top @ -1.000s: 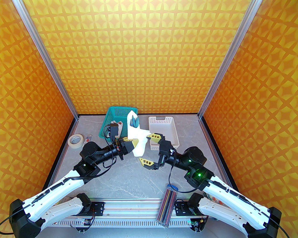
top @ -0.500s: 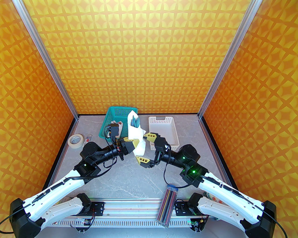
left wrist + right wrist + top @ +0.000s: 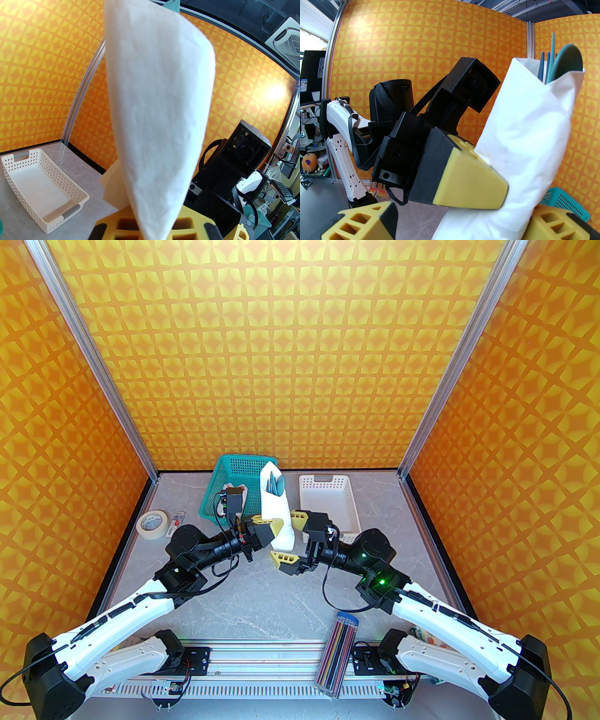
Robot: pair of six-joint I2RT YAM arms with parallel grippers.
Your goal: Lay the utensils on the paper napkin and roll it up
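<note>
**Rolled napkin held upright beside the teal basket**

From above, the paper napkin (image 3: 277,514) is a rolled white tube standing nearly upright. It is just right of the teal basket (image 3: 234,472) and overlaps the basket's right rim in this view. The utensils (image 3: 275,484) poke out of the tube's top end, level with the basket's far half. The left gripper (image 3: 276,533) is pinched tight on the tube's lower part, in front of the basket's near right corner. The right gripper (image 3: 290,540) comes in from the side away from the basket. Its jaws are spread wide, one finger on each side of the tube's bottom end. Whether either finger touches the paper cannot be told.

From the left wrist, the napkin (image 3: 159,105) rises as a broad white cone out of the left gripper (image 3: 152,233), whose yellow pads (image 3: 189,226) close against its narrow end.

From the right wrist, the napkin (image 3: 525,140) leans above the teal basket's corner (image 3: 564,204), with the dark teal tips of the utensils (image 3: 567,61) showing at its open top. One yellow pad (image 3: 473,180) of the left gripper presses into the paper low down. The right gripper (image 3: 461,225) has its two fingers far apart, with the tube's base between them.
</note>
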